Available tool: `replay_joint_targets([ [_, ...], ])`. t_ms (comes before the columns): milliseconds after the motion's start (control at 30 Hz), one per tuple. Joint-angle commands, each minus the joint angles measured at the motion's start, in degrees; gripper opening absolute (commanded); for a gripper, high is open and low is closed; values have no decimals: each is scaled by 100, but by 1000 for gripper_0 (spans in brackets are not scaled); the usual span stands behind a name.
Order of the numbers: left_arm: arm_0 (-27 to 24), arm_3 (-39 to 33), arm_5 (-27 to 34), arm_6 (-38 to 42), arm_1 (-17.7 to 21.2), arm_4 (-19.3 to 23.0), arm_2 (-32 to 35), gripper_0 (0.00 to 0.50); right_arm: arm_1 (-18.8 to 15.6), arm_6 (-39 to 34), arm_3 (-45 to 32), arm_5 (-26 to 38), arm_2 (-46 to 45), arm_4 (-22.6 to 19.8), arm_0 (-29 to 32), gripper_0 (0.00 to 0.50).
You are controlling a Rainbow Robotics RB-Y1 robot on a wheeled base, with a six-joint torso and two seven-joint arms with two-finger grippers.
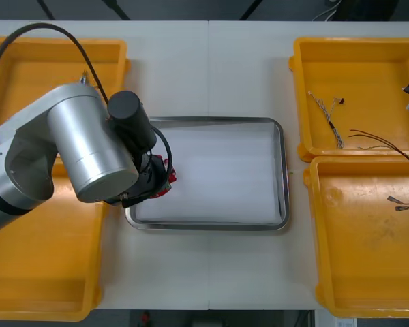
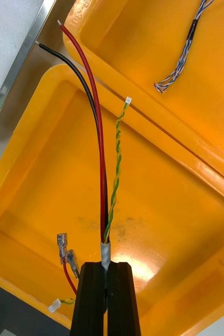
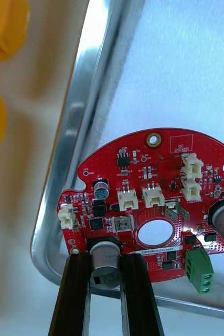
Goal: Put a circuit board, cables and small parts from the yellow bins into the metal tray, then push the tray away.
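Left pincer (image 3: 106,261) grips circuit board (image 3: 153,189) flat over tray (image 3: 75,157) corner; right pincer (image 2: 107,269) grips cables (image 2: 102,157), ends pointing trayward.

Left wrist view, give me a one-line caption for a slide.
Left gripper shut on the round red circuit board, holding it over a corner of the metal tray.
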Motion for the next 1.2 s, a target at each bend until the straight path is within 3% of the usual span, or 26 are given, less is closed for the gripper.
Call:
replay_joint_targets([
  [33, -279, 199, -179, -110, -234, -84, -188, 0, -232, -213, -144, 21, -192, -29, -147, 0],
  [433, -288, 357, -425, 75, -286, -172, -487, 0, -232, -213, -144, 21, -192, -29, -147, 0],
  [767, -288, 392, -477, 163, -295, 22, -487, 50, -232, -213, -144, 21, -192, -29, -147, 0],
  [833, -288, 392, -486, 171, -295, 22, -487, 77, -232, -213, -144, 21, -192, -29, -147, 0],
  [900, -288, 392, -486, 163, -286, 22, -487, 163, -232, -213, -144, 21, -192, -29, -147, 0],
  [1033, -288, 392, -539, 189, -278, -66, -610, 285, -232, -213, -144, 21, -192, -29, -147, 0],
  [1100, -288, 392, -592, 215, -278, -163, -697, 384, -232, -213, -144, 21, -192, -29, -147, 0],
  [1200, -288, 392, -600, 251, -260, -163, -706, 461, -232, -213, -144, 21, -192, -29, -147, 0],
])
